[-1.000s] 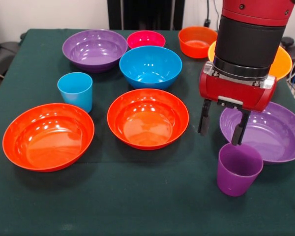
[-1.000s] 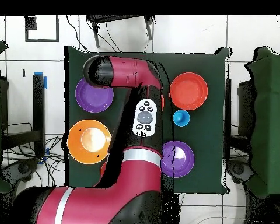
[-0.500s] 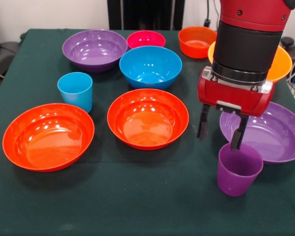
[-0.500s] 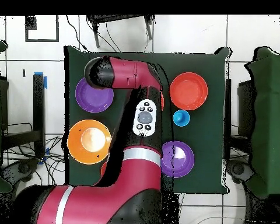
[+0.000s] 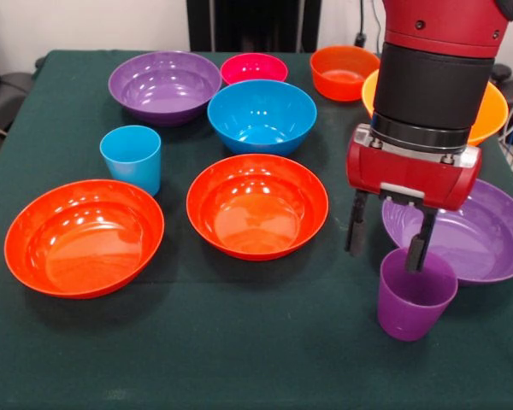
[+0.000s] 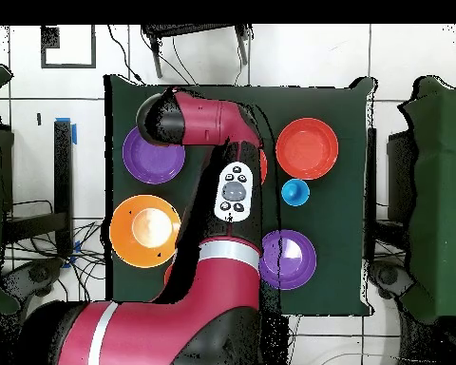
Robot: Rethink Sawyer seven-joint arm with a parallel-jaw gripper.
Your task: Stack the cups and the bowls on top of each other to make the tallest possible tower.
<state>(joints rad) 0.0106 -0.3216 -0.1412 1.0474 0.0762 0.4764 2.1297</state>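
Nearest the camera in the front view, the purple cup (image 5: 416, 293) is being seen upright on the green table (image 5: 239, 342), at the right. Directly above its rim the gripper (image 5: 386, 237) is being held, its fingers spread fairly wide: one finger (image 5: 417, 248) is hovering just above the cup's mouth at the far rim, while the other is hanging outside the cup, over the cloth to its left. Nothing is being gripped.

Just behind the cup and touching or nearly touching it, a wide purple bowl (image 5: 483, 231) is being partly covered by the gripper body. At the same depth to the left, two wide orange-red bowls are lying side by side, one at the table's left (image 5: 84, 237) and one in the middle (image 5: 256, 205). The light blue cup (image 5: 132, 158) is standing upright just behind the left one.

Farther back, the medium blue bowl (image 5: 262, 115) is sitting centrally, with the second wide purple bowl (image 5: 164, 85) to its left. The yellow-orange bowl (image 5: 487, 111) is being largely hidden behind the arm (image 5: 432, 77). At the far edge, the small pink bowl (image 5: 254, 68) and the small orange bowl (image 5: 342, 72) are being seen. No stacking is being shown anywhere.
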